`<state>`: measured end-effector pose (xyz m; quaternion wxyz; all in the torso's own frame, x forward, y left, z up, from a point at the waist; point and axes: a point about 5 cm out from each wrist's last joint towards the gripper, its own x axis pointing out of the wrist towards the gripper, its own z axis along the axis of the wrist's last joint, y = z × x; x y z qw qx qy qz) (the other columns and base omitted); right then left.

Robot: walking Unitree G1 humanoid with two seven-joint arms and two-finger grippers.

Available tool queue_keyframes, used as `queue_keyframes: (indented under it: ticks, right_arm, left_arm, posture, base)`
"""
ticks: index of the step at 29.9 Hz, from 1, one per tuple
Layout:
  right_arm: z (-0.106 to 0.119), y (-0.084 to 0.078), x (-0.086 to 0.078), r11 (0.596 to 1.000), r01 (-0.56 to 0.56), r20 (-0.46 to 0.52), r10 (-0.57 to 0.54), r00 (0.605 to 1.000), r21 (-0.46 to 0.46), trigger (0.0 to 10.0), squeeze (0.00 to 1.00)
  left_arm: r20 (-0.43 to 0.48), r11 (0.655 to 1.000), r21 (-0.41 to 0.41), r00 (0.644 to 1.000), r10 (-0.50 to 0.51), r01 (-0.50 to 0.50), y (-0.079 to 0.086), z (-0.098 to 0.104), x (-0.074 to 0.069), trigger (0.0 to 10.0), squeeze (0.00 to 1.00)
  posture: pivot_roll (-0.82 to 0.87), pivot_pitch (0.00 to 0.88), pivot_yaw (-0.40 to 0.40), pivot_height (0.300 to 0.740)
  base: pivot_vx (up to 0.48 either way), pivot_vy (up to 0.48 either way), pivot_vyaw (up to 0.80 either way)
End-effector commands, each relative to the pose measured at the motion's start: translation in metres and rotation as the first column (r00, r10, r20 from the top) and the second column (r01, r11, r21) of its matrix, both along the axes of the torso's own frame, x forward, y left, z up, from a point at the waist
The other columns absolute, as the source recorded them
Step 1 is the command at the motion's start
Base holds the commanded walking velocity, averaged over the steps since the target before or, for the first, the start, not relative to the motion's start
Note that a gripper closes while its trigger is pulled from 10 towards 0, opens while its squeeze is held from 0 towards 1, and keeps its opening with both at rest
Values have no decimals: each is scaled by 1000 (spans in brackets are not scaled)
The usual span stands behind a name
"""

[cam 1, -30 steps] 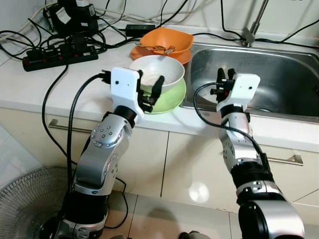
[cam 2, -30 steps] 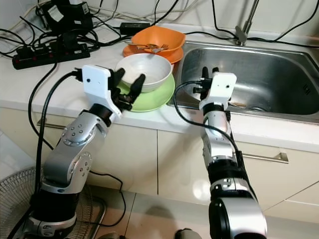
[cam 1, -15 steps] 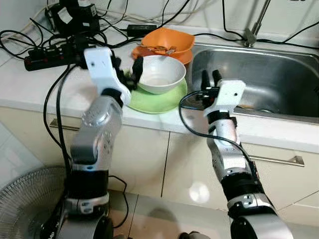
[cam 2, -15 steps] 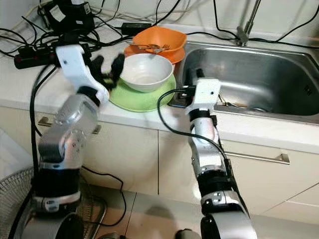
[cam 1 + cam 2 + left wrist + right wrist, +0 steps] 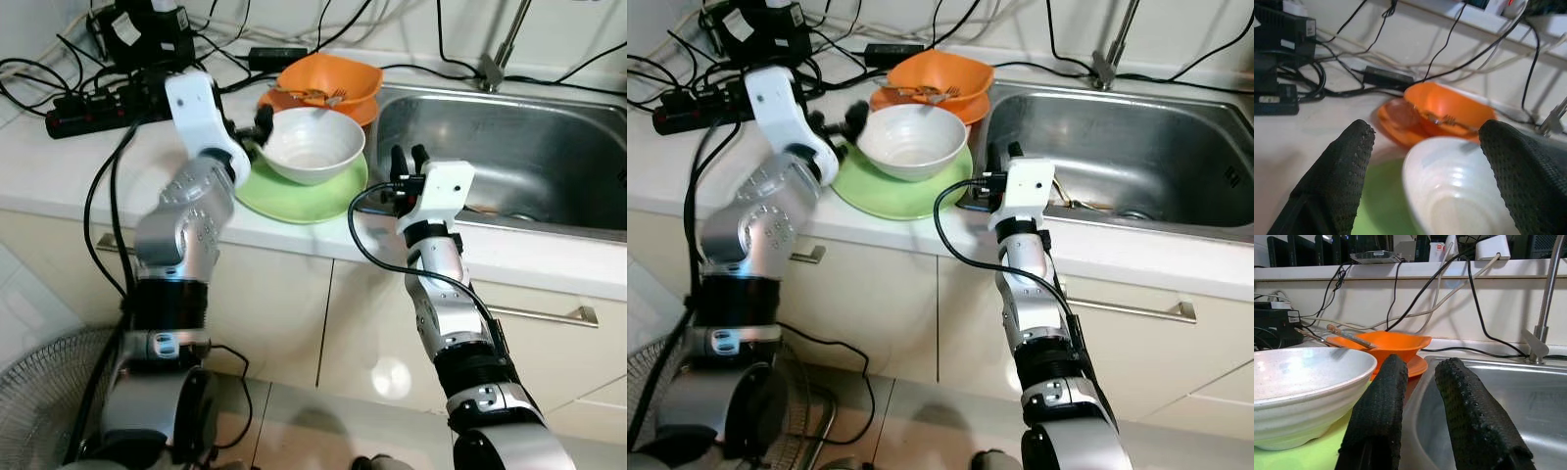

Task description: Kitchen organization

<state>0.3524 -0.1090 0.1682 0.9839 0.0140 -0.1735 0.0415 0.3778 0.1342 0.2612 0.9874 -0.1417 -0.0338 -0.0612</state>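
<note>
Two grippers work the counter: the right gripper [image 5: 404, 160], fingers slightly apart, hovers at the sink [image 5: 549, 147] edge; the left gripper [image 5: 1425, 161], spread wide, is beside the left rim of the white bowl [image 5: 313, 144] on the green plate [image 5: 294, 201]. A skewed close could tip it toward the orange bowl [image 5: 328, 78] behind.

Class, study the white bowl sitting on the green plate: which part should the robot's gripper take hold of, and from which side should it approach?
Probably the rim of the white bowl, on its left side. The bowl sits upright and open on the green plate, so one finger can go inside and one outside. The left gripper is open there, while the orange bowl crowds the far side.
</note>
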Motion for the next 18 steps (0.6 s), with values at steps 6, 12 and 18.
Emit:
queue_keyframes:
  ticks: [6,12,18]
  right_arm:
    - [3,3,-1,1000,-18,5,18,1000,-8,10000,0]
    - [3,2,-1,1000,-16,0,16,1000,-9,10000,0]
    - [2,1,-1,1000,-15,-3,15,1000,-10,10000,0]
  left_arm:
    - [-159,992,-41,979,-125,120,-14,-20,7,10000,0]
    - [-204,991,-55,970,-129,120,-17,-26,8,10000,0]
    - [-241,987,-68,958,-157,145,-25,-31,7,10000,0]
  posture:
    - [21,40,24,732]
    - [20,41,23,732]
    - [20,43,23,732]
  base:
    - [0,0,0]
    - [0,0,0]
    - [0,0,0]
